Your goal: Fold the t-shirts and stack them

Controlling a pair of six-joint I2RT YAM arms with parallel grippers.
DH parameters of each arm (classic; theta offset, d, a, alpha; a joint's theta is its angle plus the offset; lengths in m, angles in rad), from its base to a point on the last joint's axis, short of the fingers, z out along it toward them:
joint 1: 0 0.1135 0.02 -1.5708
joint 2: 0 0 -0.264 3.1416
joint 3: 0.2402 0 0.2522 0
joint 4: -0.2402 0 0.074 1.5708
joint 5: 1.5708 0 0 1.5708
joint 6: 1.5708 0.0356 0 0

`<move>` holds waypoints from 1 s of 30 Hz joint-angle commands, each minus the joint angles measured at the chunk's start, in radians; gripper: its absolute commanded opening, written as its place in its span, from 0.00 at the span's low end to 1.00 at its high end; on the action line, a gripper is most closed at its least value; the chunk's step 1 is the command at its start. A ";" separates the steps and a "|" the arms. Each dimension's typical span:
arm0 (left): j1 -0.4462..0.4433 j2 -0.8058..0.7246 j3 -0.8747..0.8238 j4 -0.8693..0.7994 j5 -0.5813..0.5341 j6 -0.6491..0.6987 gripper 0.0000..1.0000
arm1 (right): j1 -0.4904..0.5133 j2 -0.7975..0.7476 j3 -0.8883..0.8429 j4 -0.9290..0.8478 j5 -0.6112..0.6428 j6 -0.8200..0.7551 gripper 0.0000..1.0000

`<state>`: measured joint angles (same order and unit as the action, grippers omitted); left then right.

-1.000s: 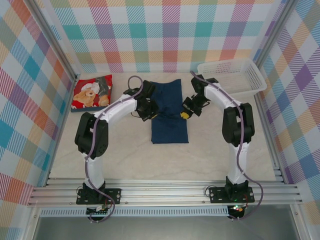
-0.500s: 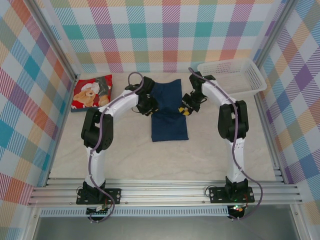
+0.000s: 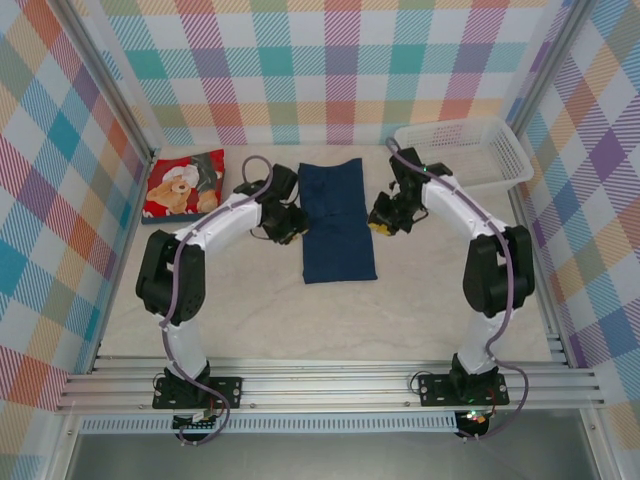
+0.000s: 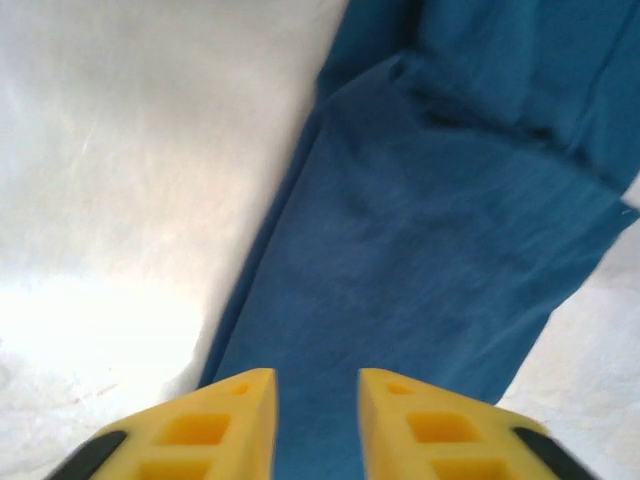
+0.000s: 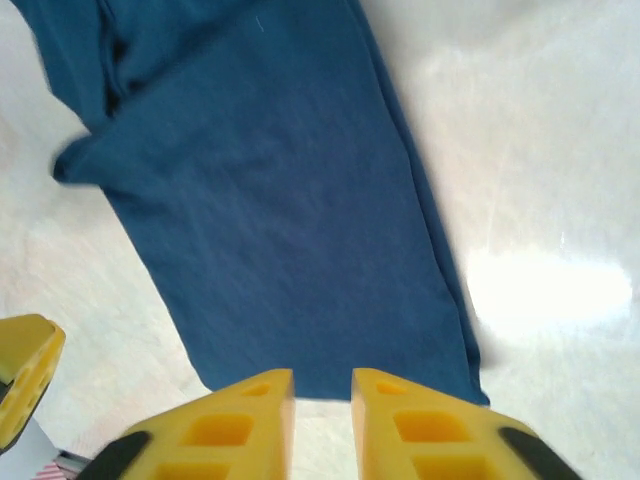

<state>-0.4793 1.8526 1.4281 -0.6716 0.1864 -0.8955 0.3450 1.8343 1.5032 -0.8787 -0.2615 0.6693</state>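
Checked walls [image 3: 340,70], pale desk [image 3: 300,310]: a navy strip ready for its cross fold.

Your left claw [image 3: 287,222] sits just left of the navy t-shirt [image 3: 338,225] and your right claw [image 3: 383,214] just right of it, so the shirt lies between them as a long narrow band. Both claws stand slightly parted and hold nothing. The red t-shirt [image 3: 185,185] lies folded well out beyond the left claw. For the next fold, I'd judge you should pinch the two corners of one short end at matching points and lift them together. Lay that end squarely over the other, keeping the long edges lined up so the bundle stacks flat.
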 commanded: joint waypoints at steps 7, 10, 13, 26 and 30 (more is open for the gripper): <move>-0.113 -0.107 -0.299 0.126 0.158 -0.055 0.47 | 0.017 -0.114 -0.370 0.140 -0.170 -0.042 0.42; -0.113 -0.091 -0.334 0.167 0.154 -0.044 0.47 | 0.019 -0.090 -0.394 0.172 -0.189 -0.044 0.46; -0.113 -0.058 -0.334 0.178 0.135 -0.040 0.45 | 0.018 -0.058 -0.387 0.183 -0.174 -0.042 0.45; -0.110 0.012 -0.291 0.250 0.104 -0.015 0.35 | 0.017 0.035 -0.386 0.257 -0.118 -0.040 0.37; -0.108 0.037 -0.266 0.214 0.063 0.025 0.30 | 0.017 0.033 -0.376 0.227 -0.057 -0.067 0.37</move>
<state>-0.5941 1.8584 1.1378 -0.4187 0.3016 -0.9119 0.3660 1.8584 1.1152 -0.6548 -0.3859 0.6376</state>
